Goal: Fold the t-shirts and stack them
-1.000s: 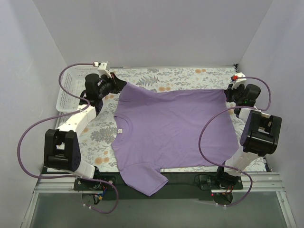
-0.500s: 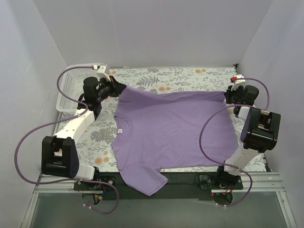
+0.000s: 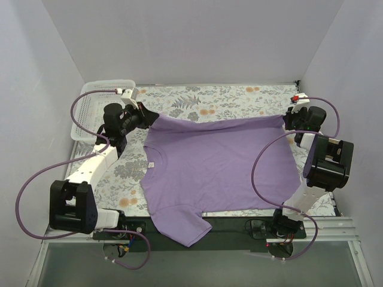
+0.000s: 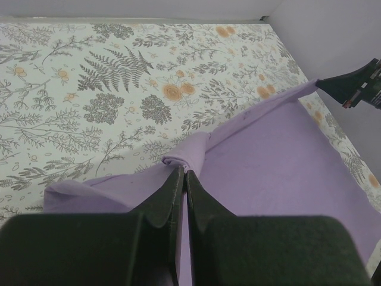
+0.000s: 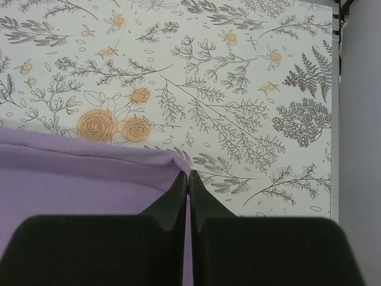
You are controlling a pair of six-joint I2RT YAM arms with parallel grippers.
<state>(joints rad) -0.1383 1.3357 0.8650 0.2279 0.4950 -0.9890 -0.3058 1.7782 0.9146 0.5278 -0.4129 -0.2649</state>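
The lavender-purple t-shirt lies spread over the flowered table cloth, its small white neck label at the left and one sleeve hanging over the near edge. My left gripper is shut on the shirt's far left corner, seen bunched at the fingertips in the left wrist view. My right gripper is shut on the far right corner, the hem pinched at the tips in the right wrist view. The far edge of the shirt is stretched between them.
A white mesh basket stands at the far left behind my left arm. The flowered cloth shows beyond the shirt up to the back wall. Grey walls close in left and right. Purple cables loop beside both arms.
My left gripper has moved slightly toward me with the shirt corner, pulling the far edge straighter. My right gripper has stayed nearly in place, still holding its corner.
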